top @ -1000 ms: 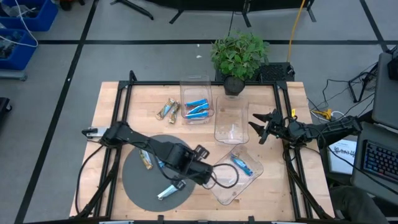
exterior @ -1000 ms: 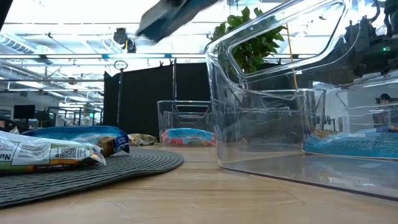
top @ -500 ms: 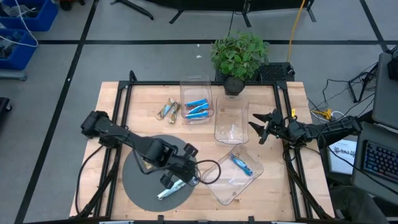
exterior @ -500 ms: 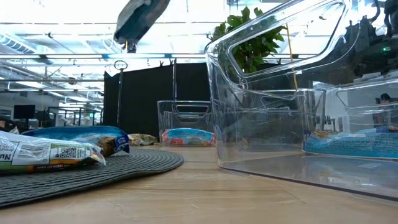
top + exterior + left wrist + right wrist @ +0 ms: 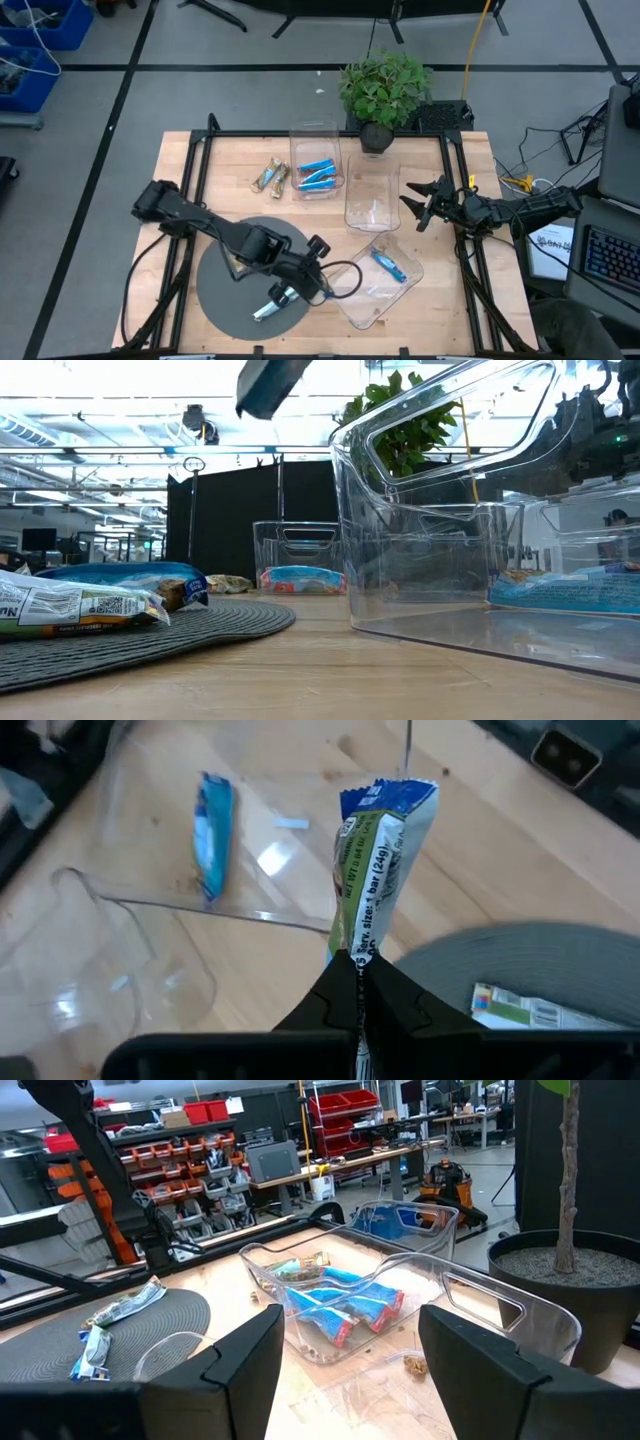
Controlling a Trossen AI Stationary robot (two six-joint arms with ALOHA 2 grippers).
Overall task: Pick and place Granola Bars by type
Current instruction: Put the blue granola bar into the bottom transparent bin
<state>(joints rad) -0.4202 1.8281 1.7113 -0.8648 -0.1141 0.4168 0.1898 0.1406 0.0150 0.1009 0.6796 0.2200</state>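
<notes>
Left wrist view: left pincer (image 5: 360,982) pinches silvery-white granola bar (image 5: 376,860) projecting straight ahead.

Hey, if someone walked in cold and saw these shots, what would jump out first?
Probably the left gripper, its jaws clamped on a silvery-white granola bar above the round grey mat. Next, the clear bin holding blue bars at the table's far side, and the leafy potted plant behind it.

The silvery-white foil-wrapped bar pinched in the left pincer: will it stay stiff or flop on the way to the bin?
Probably fairly stiff: the silvery-white foil-wrapped bar stands straight out from the left pincer. It is held only around its middle, so it might swing or slip.
</notes>
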